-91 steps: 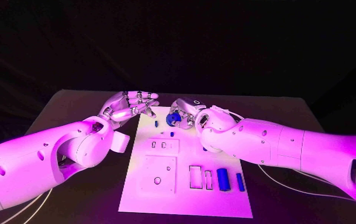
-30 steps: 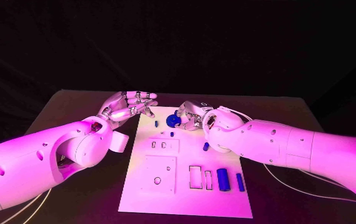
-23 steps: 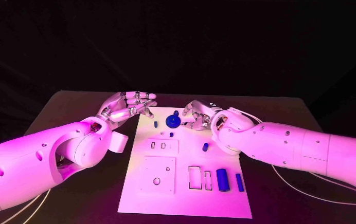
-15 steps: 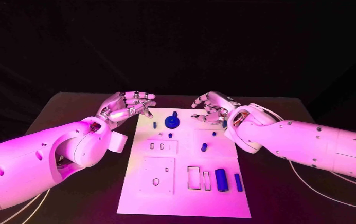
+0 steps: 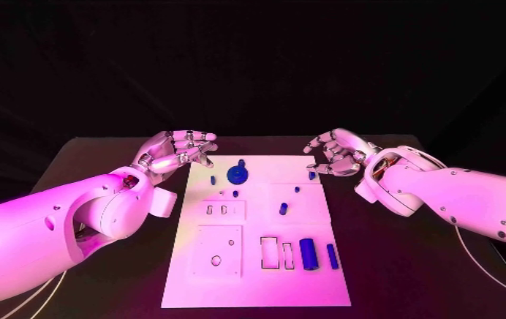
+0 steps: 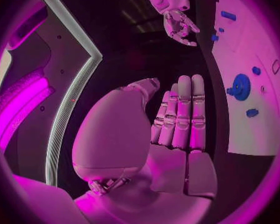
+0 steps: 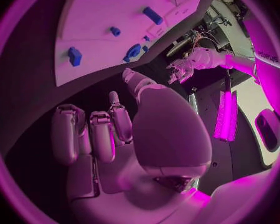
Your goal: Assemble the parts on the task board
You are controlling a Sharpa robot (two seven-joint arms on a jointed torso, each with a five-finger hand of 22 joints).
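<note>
Black desk (image 5: 95,151) and darkness behind it frame our white task board (image 5: 316,282), which lies lengthwise away from us between our two arms. Our right hand (image 5: 335,152) hovers just off the board's far right corner, fingers loosely curled and apart, holding nothing. Our left hand (image 5: 177,151) hangs off the far left corner, fingers held side by side and bent, also empty. A round blue part (image 5: 238,174) stands on the far end of the board between the two hands, somewhat nearer the left. Small blue pegs (image 5: 283,208) lie inward of the right hand, while a long blue bar (image 5: 308,253) and a thinner one (image 5: 332,256) lie well back toward us on the right-hand side, their long axes running along the board. We judge the right arm better placed for those bars.
</note>
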